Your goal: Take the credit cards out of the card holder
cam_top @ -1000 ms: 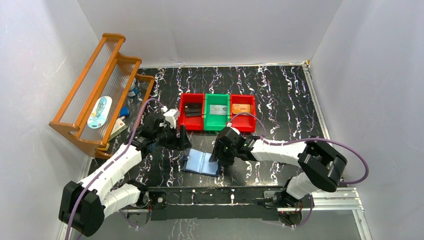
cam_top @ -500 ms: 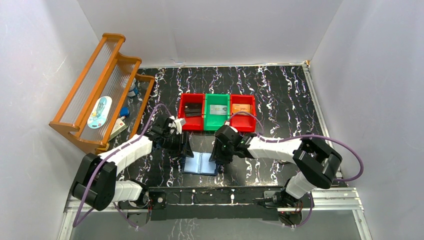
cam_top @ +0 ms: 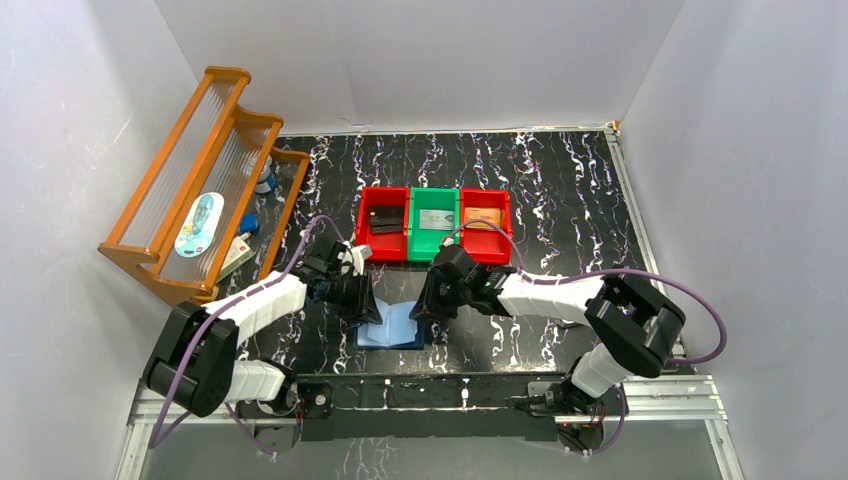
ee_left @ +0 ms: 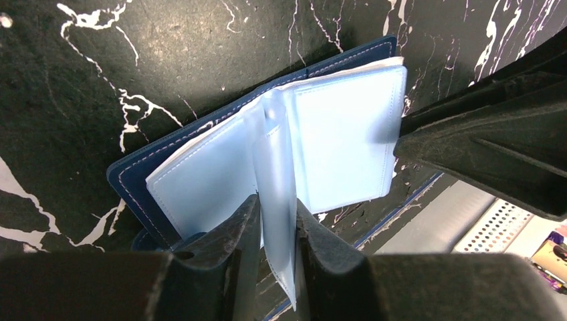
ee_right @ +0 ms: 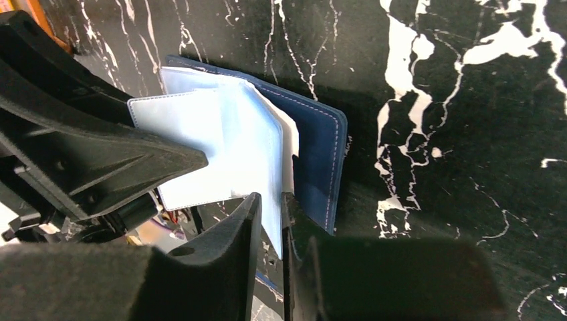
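Behind left tool point(ee_left: 275, 204): card holder point(ee_left: 334, 134) corner

The black, white-veined table point(cam_top: 560, 190) I work on fills the middle of the overhead view. At its centre, three bins stand side by side, touching. On the left is a red bin point(cam_top: 363, 225), then a green bin point(cam_top: 434, 254) holding a silver-grey card point(cam_top: 436, 218), then a second red bin point(cam_top: 505, 235) holding an orange card point(cam_top: 483, 217). At the upper left I see a wooden rack point(cam_top: 190, 180) with an oval pale-blue packet point(cam_top: 199, 224) lying on it.
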### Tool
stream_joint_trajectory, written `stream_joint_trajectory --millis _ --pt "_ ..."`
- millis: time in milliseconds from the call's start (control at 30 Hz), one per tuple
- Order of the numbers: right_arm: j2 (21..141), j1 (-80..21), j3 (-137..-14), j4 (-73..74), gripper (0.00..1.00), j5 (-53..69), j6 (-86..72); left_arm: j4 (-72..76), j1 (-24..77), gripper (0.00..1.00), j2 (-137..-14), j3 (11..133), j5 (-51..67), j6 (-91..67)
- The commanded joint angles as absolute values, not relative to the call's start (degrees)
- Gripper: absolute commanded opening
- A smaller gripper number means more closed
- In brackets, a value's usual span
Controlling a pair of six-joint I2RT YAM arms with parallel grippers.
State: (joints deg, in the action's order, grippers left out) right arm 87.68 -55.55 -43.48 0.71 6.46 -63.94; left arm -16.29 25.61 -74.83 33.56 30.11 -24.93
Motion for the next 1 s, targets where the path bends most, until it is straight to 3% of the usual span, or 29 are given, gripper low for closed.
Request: stream_joint_trajectory --millis 0,167,333,567,833,967 --pt "86.3 -55.4 -43.4 -4.1 0.23 9.0 -62.7 -16.8 25.8 0.19 -74.6 33.2 32.0 -25.7" --pt "87.6 -55.4 -44.0 -5.2 0.26 11.2 -62.6 -16.2 25.9 0.13 -74.8 33.0 32.4 -26.0" --pt "87.7 -55.4 -44.8 -1.3 0.37 9.0 -62.5 -15.8 25.9 0.11 -74.7 32.9 32.8 -26.2" --pt "87.1 -55.4 -46.5 -0.5 0.4 9.5 -60.1 -14.4 26.0 0.05 -75.0 32.7 34.7 -26.8" --pt "85.3 -55.5 -46.8 -0.4 0.23 8.3 -58.5 -13.4 26.3 0.0 -74.4 33.3 35.6 -28.0" --pt "85.0 -55.4 -46.1 -3.0 0.22 10.1 -58.1 -12.5 26.5 0.0 -73.9 33.5 35.9 -28.9"
